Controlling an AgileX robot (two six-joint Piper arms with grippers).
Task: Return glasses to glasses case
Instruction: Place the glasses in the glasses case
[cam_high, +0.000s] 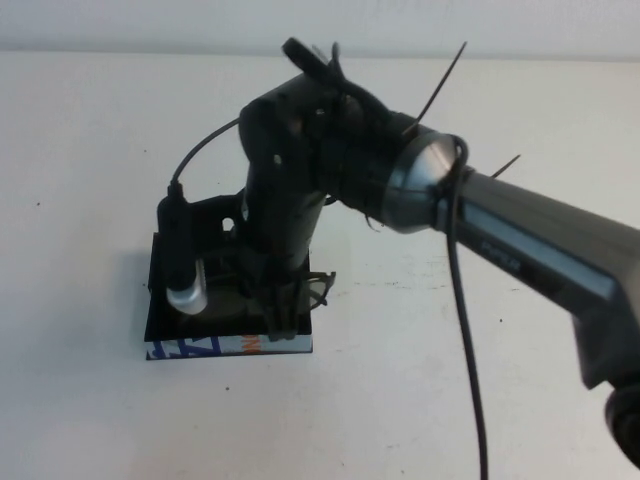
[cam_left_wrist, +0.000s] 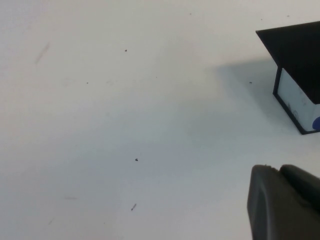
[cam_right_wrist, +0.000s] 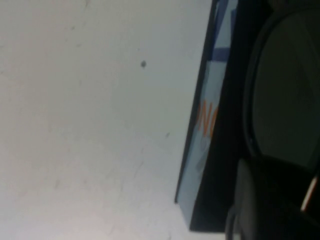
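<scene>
The white counter carries the glasses case, which lies left of its middle, nearer my edge. My right pincer stands low over the case, nearly closed on the glasses, so I judge I am placing them. Next, I must lower gently and release. My left pincer waits beside the case; it is closed.

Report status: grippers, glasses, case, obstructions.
Right gripper down over glasses case, closed on glasses. Left gripper off to the side above bare table. Nothing in the way.
</scene>
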